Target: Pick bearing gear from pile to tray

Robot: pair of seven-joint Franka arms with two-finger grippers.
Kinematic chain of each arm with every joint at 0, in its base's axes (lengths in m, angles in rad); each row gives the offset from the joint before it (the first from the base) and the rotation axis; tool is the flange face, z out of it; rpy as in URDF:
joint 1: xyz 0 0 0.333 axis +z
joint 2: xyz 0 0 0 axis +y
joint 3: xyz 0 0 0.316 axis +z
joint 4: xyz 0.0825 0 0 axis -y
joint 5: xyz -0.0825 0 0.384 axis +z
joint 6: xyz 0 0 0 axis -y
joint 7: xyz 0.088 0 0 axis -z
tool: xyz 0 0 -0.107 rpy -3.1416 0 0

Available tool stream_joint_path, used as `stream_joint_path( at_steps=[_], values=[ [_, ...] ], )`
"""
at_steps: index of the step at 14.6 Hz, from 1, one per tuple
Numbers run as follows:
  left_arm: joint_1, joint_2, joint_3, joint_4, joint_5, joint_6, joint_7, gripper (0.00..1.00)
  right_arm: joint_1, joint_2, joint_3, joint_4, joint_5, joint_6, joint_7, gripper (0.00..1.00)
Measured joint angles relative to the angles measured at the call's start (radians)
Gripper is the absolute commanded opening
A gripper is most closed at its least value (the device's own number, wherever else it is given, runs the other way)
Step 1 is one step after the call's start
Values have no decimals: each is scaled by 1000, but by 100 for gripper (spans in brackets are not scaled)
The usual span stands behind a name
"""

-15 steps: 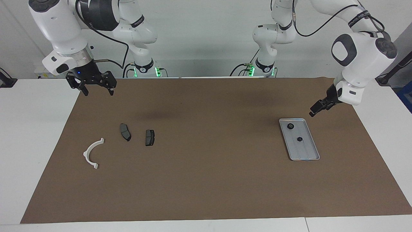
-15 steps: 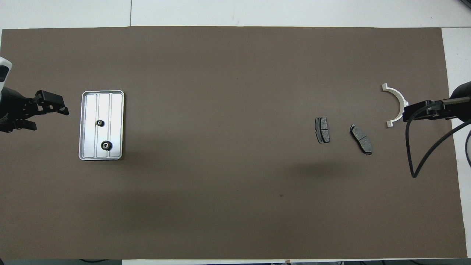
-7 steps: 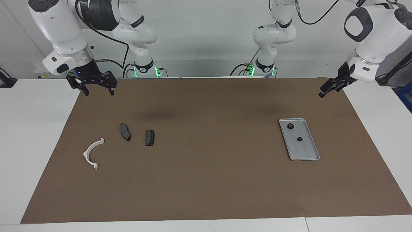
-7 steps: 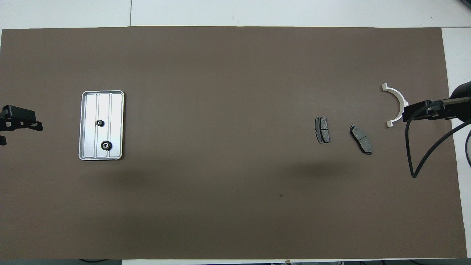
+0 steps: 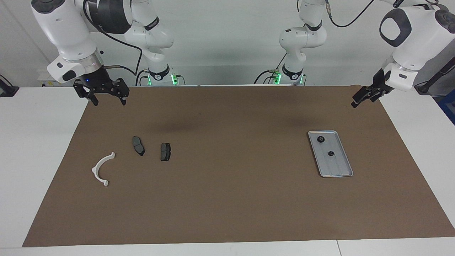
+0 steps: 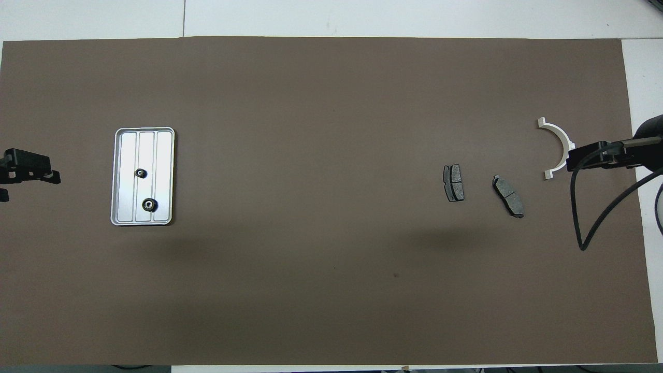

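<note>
brown mat bears ribbed silver tray holding two gears.

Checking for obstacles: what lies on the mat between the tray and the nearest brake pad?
Nothing: bare brown mat runs from the tray to the brake pad, clearest in the overhead view.

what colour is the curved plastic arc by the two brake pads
White; the semicircular plastic arc shows best in the facing view.
</note>
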Motion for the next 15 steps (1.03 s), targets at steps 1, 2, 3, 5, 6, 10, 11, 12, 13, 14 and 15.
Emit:
stream_joint_path(
  at_steps=[1, 2, 3, 5, 6, 10, 11, 12, 13, 14, 15],
  values=[
    [6, 0, -14, 0, 1, 34, 6, 100, 0, 0, 0, -1, 0, 2, 0, 100],
    [16, 1, -36, 0, 9, 56, 9, 100, 1, 0, 0, -2, 0, 7, 0, 100],
    [31, 3, -65, 0, 24, 68, 10, 100, 2, 0, 0, -2, 0, 11, 0, 100],
    [58, 10, -116, 0, 40, 84, 10, 100, 3, 0, 2, -4, 0, 12, 0, 100],
    [64, 15, -127, 1, 41, 89, 10, 100, 3, 0, 2, -5, 0, 12, 0, 100],
    [71, 22, -128, 5, 43, 100, 13, 100, 3, 0, 2, -6, 0, 12, 0, 100],
    [71, 22, -129, 5, 43, 101, 15, 100, 3, 0, 2, -6, 0, 12, 0, 100],
    [71, 22, -132, 5, 43, 101, 16, 100, 3, 0, 2, -6, 0, 12, 0, 100],
    [71, 22, -135, 5, 43, 101, 16, 100, 3, 0, 2, -6, 0, 12, 0, 100],
    [71, 22, -137, 5, 43, 100, 16, 100, 3, 0, 2, -6, 0, 12, 0, 100],
    [71, 22, -138, 5, 43, 98, 16, 100, 3, 0, 2, -6, 0, 12, 0, 100]
  ],
)
